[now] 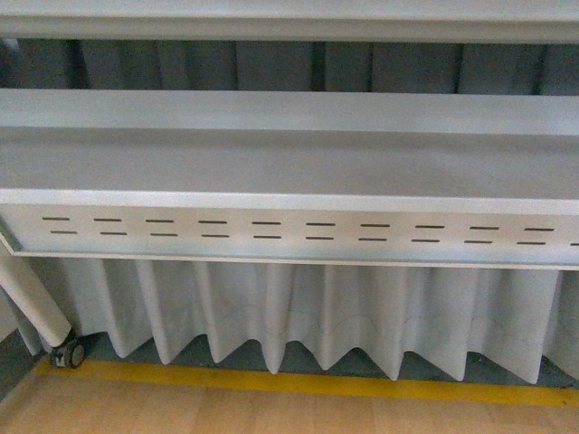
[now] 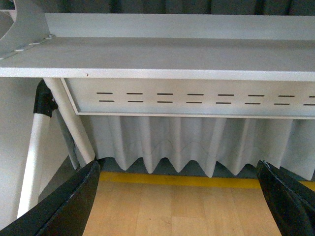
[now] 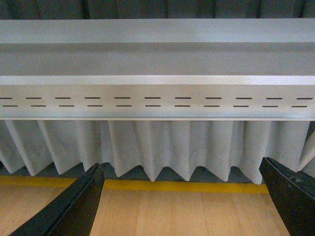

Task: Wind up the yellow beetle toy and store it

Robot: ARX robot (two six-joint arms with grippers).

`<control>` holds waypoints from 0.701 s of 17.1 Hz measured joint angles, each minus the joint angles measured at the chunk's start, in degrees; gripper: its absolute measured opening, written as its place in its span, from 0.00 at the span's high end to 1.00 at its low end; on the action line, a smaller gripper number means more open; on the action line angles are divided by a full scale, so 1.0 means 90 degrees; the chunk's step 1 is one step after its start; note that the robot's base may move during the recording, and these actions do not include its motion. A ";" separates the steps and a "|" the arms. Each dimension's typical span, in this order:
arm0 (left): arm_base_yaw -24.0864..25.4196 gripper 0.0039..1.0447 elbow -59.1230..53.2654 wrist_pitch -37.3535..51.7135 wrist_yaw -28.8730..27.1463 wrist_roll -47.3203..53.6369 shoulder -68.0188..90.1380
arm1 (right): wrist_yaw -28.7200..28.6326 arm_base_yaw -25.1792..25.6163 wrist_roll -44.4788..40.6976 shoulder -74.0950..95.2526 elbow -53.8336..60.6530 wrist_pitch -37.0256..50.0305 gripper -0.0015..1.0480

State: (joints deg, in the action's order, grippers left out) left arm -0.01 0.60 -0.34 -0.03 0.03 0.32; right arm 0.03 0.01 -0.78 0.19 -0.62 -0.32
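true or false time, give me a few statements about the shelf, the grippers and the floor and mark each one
1. The yellow beetle toy sits on the grey shelf. False: no toy shows in any view.
2. The left gripper is open, with nothing between its fingers. True.
3. The right gripper is shut on a cloth. False: it is open and holds nothing.
4. A yellow strip runs along the floor under the pleated curtain. True.
5. The panel below the shelf is pierced with round holes. False: it has two rows of short horizontal slots.
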 joint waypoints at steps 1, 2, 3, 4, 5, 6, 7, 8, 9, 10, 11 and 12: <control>0.0000 0.06 0.0000 0.0000 0.0000 0.0000 0.0002 | -0.0002 0.0000 0.0000 0.0000 0.0000 0.0002 0.06; 0.0000 0.06 0.0000 0.0000 0.0000 -0.0002 0.0000 | -0.0002 0.0000 0.0000 0.0000 0.0000 0.0000 0.06; 0.0000 0.06 0.0000 0.0000 0.0000 0.0000 0.0000 | 0.0000 0.0000 0.0000 0.0000 0.0000 0.0000 0.06; 0.0000 0.06 0.0000 0.0000 0.0000 0.0000 0.0000 | 0.0000 0.0000 0.0000 0.0000 0.0000 0.0000 0.06; 0.0000 0.06 0.0000 0.0000 0.0000 -0.0002 0.0002 | -0.0002 0.0000 0.0000 0.0000 0.0000 0.0000 0.06; 0.0000 0.06 0.0000 0.0000 0.0000 0.0000 0.0000 | -0.0002 0.0000 0.0000 0.0000 0.0000 0.0000 0.06; 0.0000 0.06 0.0000 0.0000 0.0000 0.0000 0.0002 | 0.0000 0.0000 0.0000 0.0000 0.0000 0.0000 0.06; 0.0000 0.06 0.0000 0.0000 0.0000 0.0000 0.0002 | -0.0002 0.0000 0.0000 0.0000 0.0000 0.0000 0.06; 0.0000 0.06 0.0000 0.0000 0.0000 0.0000 0.0000 | 0.0000 0.0000 0.0000 0.0000 0.0000 0.0000 0.06; 0.0000 0.06 0.0000 0.0000 0.0000 0.0000 0.0002 | 0.0000 0.0000 0.0000 0.0000 0.0000 0.0000 0.06; 0.0000 0.06 0.0000 0.0000 0.0000 -0.0002 0.0000 | -0.0002 0.0000 0.0000 0.0000 0.0000 0.0000 0.06; 0.0000 0.06 0.0000 0.0000 0.0000 0.0000 0.0000 | -0.0002 0.0000 0.0000 0.0000 0.0000 0.0002 0.06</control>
State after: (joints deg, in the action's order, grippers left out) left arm -0.01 0.60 -0.34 -0.03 0.03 0.32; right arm 0.01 0.01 -0.78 0.19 -0.62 -0.30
